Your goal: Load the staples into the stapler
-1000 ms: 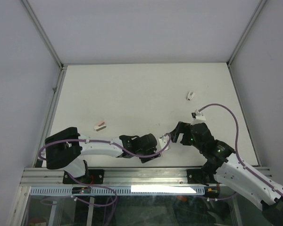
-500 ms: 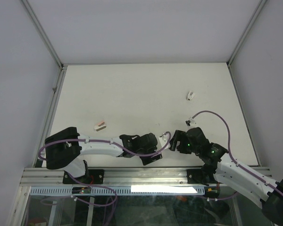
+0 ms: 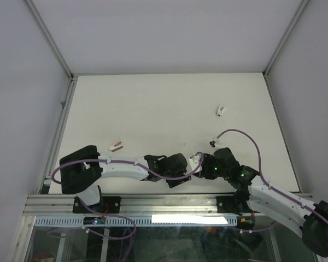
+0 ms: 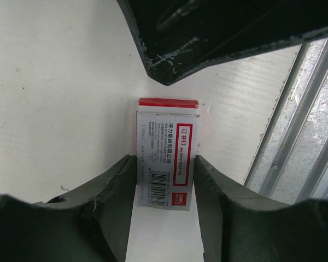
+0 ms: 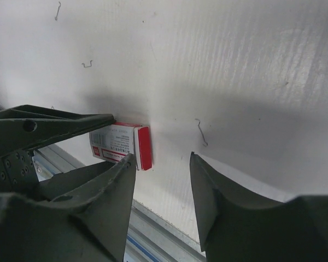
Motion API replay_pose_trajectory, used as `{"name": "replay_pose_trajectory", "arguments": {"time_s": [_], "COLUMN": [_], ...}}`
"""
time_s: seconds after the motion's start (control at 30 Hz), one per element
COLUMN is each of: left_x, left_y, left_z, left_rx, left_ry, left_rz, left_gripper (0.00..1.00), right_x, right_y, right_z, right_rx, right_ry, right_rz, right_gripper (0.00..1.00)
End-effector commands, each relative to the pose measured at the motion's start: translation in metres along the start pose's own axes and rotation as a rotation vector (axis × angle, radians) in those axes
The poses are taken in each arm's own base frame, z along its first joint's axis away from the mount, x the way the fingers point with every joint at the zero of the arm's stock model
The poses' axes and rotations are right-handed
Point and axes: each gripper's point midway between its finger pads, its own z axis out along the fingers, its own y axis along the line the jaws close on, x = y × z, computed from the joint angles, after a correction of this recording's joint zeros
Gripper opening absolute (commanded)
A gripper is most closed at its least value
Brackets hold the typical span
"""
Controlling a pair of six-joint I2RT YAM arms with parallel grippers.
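The counter (image 3: 153,109) is mostly bare white, and the work sits at its near edge, beside the metal rail (image 4: 295,136). Your left pincer (image 4: 163,165) lies low there and looks clenched on the box (image 4: 167,139). Its two fingers press the long sides, the printed label faces up, and the red end points away from the wrist. Your right pincer (image 5: 159,161) faces it from the other side, released, with nothing between its fingers. One fingertip is just beside the box's red end; the other is over bare counter. A few loose staples (image 5: 201,132) lie scattered near the box. A small stapler lies on the counter, away from both pincers.

I judge you are at the opening step: the box is steadied and the tray is not yet out. The next move calls for the right pincer to shift sideways until the red end lies between its fingers. It should then close on the tray end only and draw straight out while the left pincer holds the box. Hold lightly with the left, since a hard squeeze there could jam the tray.
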Motion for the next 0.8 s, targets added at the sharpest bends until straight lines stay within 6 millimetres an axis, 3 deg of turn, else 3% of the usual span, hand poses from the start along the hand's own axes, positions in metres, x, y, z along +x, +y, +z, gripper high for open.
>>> {"name": "replay_pose_trajectory", "arguments": {"time_s": [0.0, 0.33, 0.77], "left_x": [-0.017, -0.018, -0.019], "left_y": [-0.007, -0.008, -0.008], "left_z": [0.001, -0.001, 0.000], "left_rx": [0.031, 0.035, 0.035], "left_ry": [-0.048, -0.052, -0.051], "left_rz": [0.015, 0.015, 0.017], "left_gripper": [0.43, 0.39, 0.38], "right_x": [-0.003, 0.004, 0.013], "right_y": [0.019, 0.025, 0.026], "right_z": [0.003, 0.012, 0.021], "right_rx": [-0.095, -0.126, -0.138], "right_ry": [0.003, 0.055, 0.112], "right_rz": [-0.029, -0.038, -0.038], "right_gripper": [0.45, 0.33, 0.28]}}
